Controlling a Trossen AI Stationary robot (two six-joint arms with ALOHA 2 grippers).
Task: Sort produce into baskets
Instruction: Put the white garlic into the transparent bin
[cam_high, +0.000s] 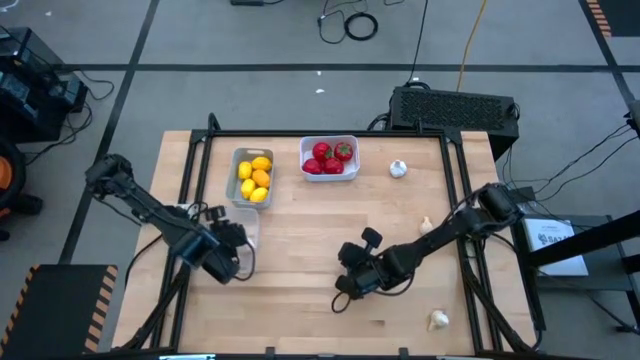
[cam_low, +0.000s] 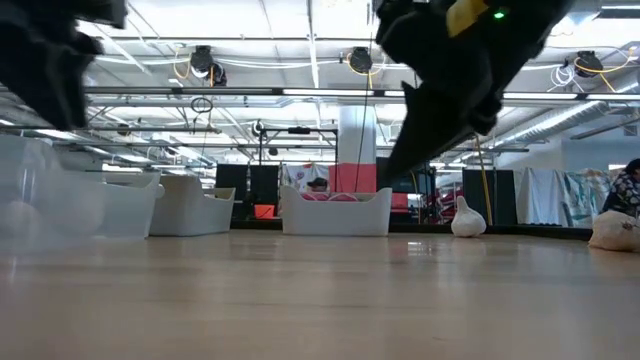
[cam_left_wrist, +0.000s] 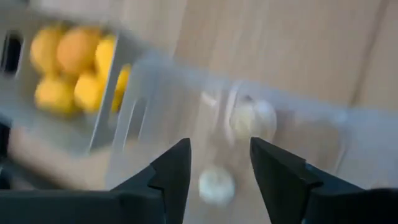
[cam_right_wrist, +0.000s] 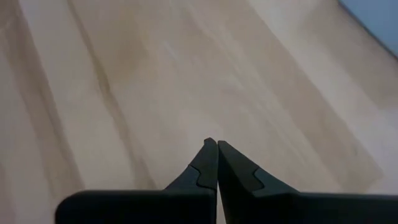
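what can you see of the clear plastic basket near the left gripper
The clear plastic basket is a see-through rectangular tray with thin, slightly cloudy walls, through which the wooden table shows. It sits upright on the table's left side, close beside the grey basket of yellow and orange lemon-like fruits. Two whitish garlic bulbs show inside it. The left gripper hangs over it, fingers parted, with one bulb right below the gap. In the high view the arm hides most of it.

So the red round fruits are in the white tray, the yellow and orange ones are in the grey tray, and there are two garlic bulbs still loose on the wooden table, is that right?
Not quite: the high view shows three whitish garlic bulbs loose on the wooden table, at and. The red round fruits in the white tray and the yellow and orange fruits in the grey tray are right.
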